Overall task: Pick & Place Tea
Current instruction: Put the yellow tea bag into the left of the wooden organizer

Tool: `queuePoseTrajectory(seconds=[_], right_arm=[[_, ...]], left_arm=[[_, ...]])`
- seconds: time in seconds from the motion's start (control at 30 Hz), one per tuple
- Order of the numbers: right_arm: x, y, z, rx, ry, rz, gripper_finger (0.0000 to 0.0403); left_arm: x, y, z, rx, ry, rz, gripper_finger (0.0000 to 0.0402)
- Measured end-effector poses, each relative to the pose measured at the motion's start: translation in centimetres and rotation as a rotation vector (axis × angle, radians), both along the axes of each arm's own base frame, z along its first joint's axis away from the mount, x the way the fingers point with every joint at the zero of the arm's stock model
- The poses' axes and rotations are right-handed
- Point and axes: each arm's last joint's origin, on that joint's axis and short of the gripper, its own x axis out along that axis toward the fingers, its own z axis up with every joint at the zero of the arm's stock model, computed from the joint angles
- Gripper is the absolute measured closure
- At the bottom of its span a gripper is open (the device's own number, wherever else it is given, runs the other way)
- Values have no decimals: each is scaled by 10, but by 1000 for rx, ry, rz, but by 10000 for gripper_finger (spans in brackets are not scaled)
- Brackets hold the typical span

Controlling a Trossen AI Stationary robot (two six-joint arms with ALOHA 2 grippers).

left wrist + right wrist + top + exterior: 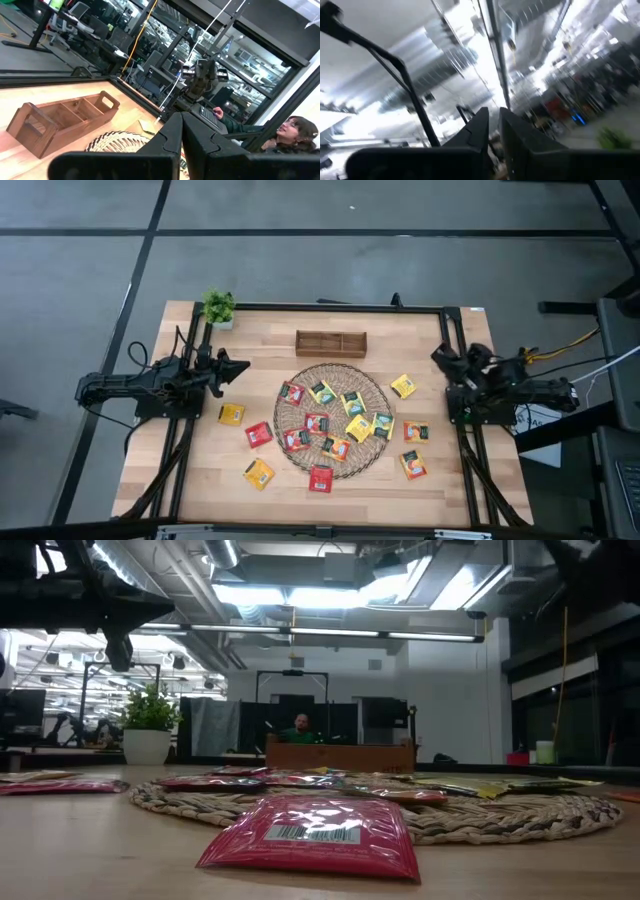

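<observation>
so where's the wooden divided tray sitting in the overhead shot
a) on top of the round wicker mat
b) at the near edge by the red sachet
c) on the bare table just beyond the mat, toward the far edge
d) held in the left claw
c: in the high view the brown wooden divided tray lies on the light wooden table, just beyond the round wicker mat, and neither claw is near it.

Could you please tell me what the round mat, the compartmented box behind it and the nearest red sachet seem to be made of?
The round woven mat looks like wicker or seagrass: pale braided strands, matte. The brown compartmented box appears to be stained wood, with visible grain and cut-out handles in the left wrist view. The red square tea sachet looks like glossy foil or plastic film, crinkled with highlights, though which is unclear.
</observation>
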Motion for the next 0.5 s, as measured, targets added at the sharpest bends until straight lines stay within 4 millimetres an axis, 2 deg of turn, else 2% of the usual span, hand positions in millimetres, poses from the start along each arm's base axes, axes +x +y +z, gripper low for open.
queuePoseTrajectory(seconds=[0.3,0.5], right_arm=[[-14,0,51,-73,-61,-72,355],[-3,0,87,-104,145,-82,355]], left_arm=[[0,0,0,-2,0,0,393],[0,0,0,-17,-5,-2,393]])
